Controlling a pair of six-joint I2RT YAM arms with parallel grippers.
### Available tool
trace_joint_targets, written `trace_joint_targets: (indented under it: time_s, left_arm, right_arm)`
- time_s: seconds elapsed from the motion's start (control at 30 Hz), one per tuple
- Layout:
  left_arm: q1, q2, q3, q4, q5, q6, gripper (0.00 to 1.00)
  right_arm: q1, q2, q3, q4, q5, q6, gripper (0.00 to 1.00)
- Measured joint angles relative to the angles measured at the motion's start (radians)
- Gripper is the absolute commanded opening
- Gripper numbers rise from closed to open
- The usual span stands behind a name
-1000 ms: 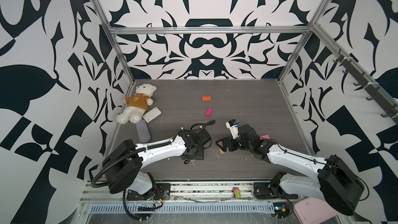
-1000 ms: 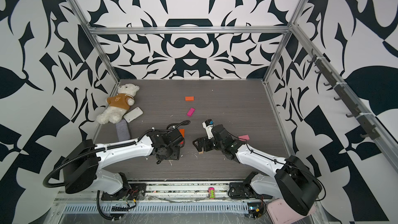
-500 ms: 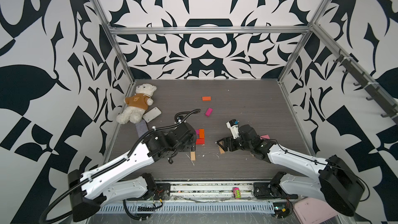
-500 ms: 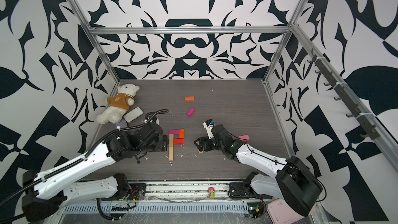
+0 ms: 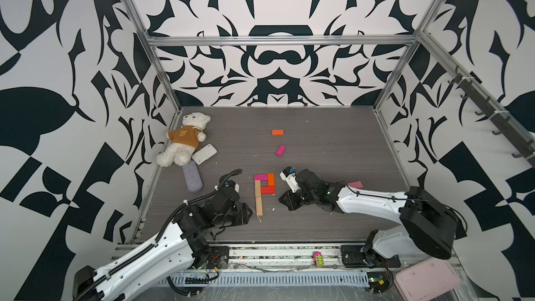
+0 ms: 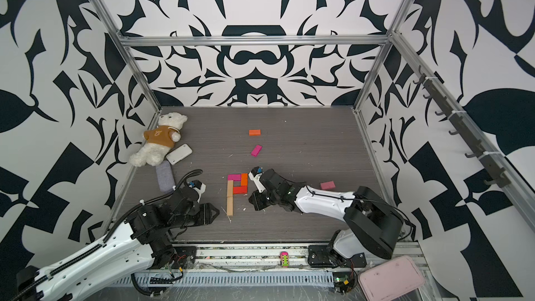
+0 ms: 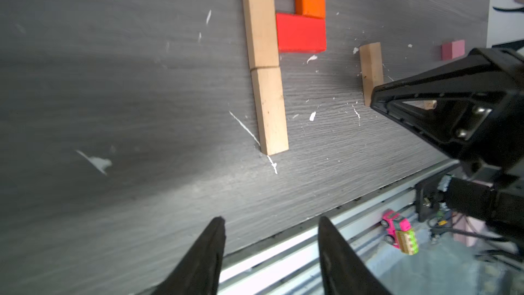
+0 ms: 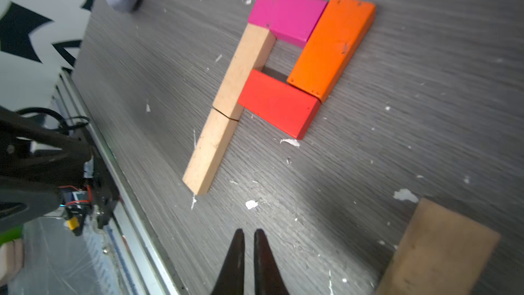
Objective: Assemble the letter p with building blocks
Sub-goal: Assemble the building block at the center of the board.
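A grey wood-grain table (image 5: 333, 146) fills a booth walled in bold black-and-white patterned panels (image 5: 275, 62) and framed by aluminium rails (image 5: 280, 40); white flecks and scratches mark the boards. A teddy bear (image 5: 185, 140) lies in the far left corner beside a white case (image 5: 204, 154) and a grey pouch (image 5: 192, 180); the mark on its brown shirt is too small to read. A toy car (image 5: 318, 258) sits on the front rail, and a pink tray (image 5: 427, 279) lies beyond the table's front right corner.

At mid-table the blocks form a letter P: two tan bars (image 5: 258, 198) set end to end make the stem, while a magenta block (image 5: 260, 177), an orange block (image 5: 271, 179) and a red block (image 5: 268, 189) close the bowl. The letter lies between the arms; the left pincer (image 7: 270, 222), jaws apart and empty, hangs just beside the stem's near end; the right pincer (image 8: 249, 234), jaws pressed together on nothing, sits close to the red block's side. A spare tan block (image 8: 442, 248) lies just beside the right pincer, outside its jaws; a loose orange block (image 5: 277, 132) and a loose magenta block (image 5: 280, 150) lie farther back; a light pink block (image 5: 355, 184) rests behind the right arm.
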Motion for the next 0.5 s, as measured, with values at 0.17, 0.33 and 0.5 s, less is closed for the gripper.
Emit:
trace_joint_targets:
  time_s: [0.17, 0.33, 0.5]
  left_arm:
    - [0.000, 0.112, -0.065, 0.088, 0.082, -0.037, 0.21]
    - [0.000, 0.180, -0.126, 0.209, 0.139, -0.086, 0.13]
    - [0.000, 0.239, -0.180, 0.323, 0.175, -0.133, 0.11]
  right_arm:
    - [0.010, 0.115, 0.056, 0.024, -0.031, 0.001, 0.04]
    - [0.018, 0.163, 0.066, 0.069, -0.058, 0.003, 0.03]
    - [0.025, 0.208, 0.066, 0.106, -0.080, 0.004, 0.03]
